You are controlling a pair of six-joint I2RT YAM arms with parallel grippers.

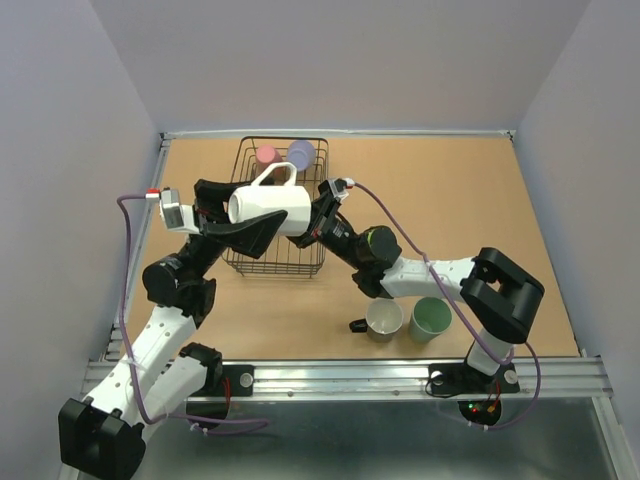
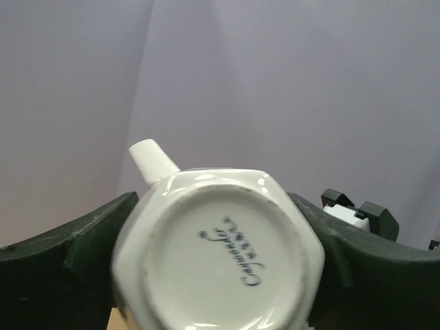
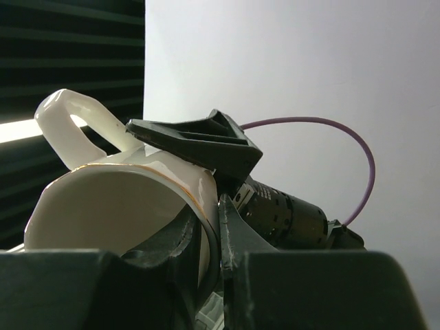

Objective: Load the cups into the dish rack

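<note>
White mug (image 1: 268,208) over dish rack (image 1: 276,268), pink cup (image 1: 266,155) and lavender cup (image 1: 300,153) inside

The top external camera looks steeply down from well back, above and behind the robot, taking in the whole table (image 1: 450,200), with the dish rack (image 1: 300,262) toward 11 o'clock. The left wrist camera sits very close to the white mug (image 2: 220,254), facing its base. The right wrist camera, equally close, looks into the mug's mouth from 4 o'clock, seemingly tilted upward. All three views share that mug.
</note>
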